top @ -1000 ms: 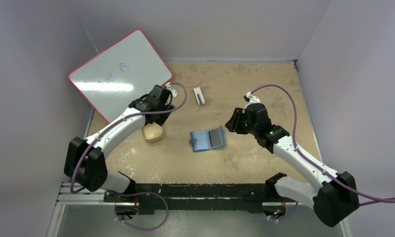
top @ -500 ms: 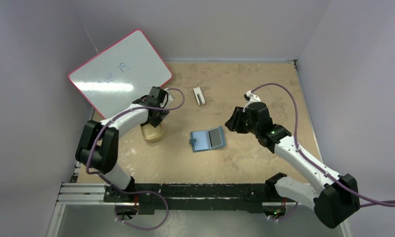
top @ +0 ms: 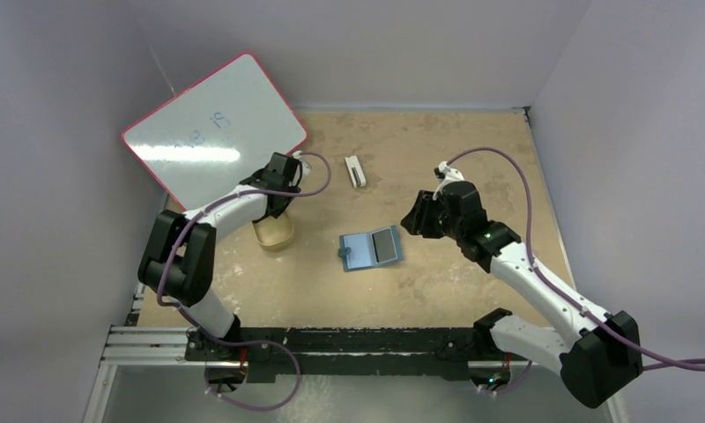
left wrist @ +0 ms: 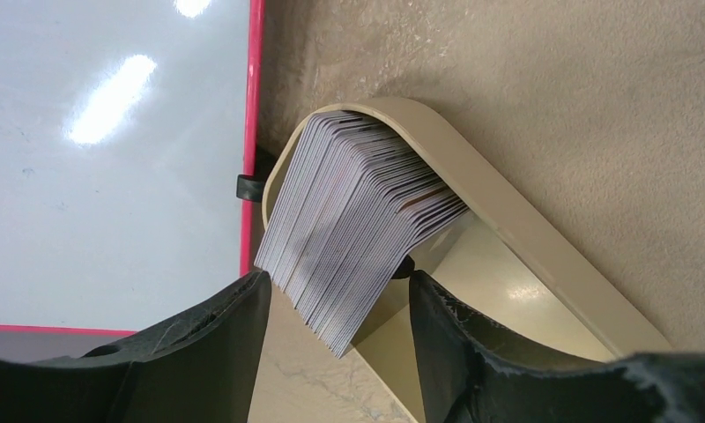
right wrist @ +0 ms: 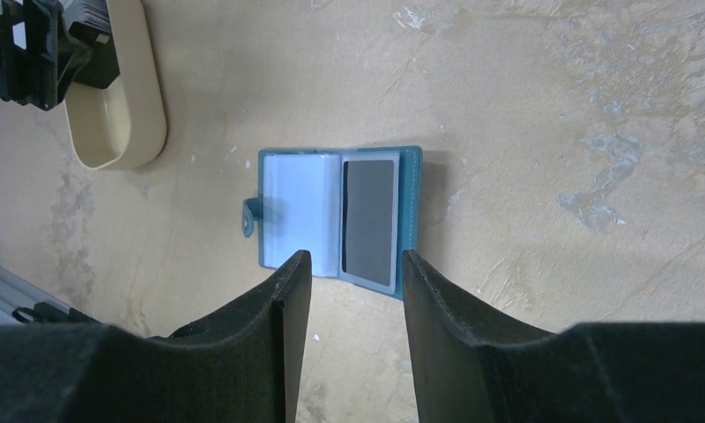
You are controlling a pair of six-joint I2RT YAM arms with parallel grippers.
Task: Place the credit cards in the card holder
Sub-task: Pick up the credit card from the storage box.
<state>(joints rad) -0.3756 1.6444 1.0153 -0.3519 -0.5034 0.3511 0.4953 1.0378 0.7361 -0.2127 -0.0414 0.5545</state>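
Card holder (top: 372, 249): lies open and flat at the middle of the table, snap tab to the left. One dark card (right wrist: 370, 220) sits in its right pocket; the left pocket looks empty. Nothing pins it, so a card pushed in could simply shove it along.
Tray (top: 274, 233): left of the card holder and well apart from it. It holds a thick stack of cards (left wrist: 358, 238) leaning on edge against its far rim. The tray looks light, so a sideways squeeze may tip or drag it.
Right gripper (top: 424, 218): hangs above the table just right of the card holder, jaws moderately apart with nothing between them. It is too high to steady anything.
Left gripper (left wrist: 336, 300): is down over the tray, jaws wide, one either side of the stack's lower corner and not clamped on it.
Main risk: the jaws span the whole stack, so a pinch would likely take many cards or fan and spill them.
Whiteboard (top: 210, 132): far left, its red edge just beside the tray; a swinging wrist could knock it.
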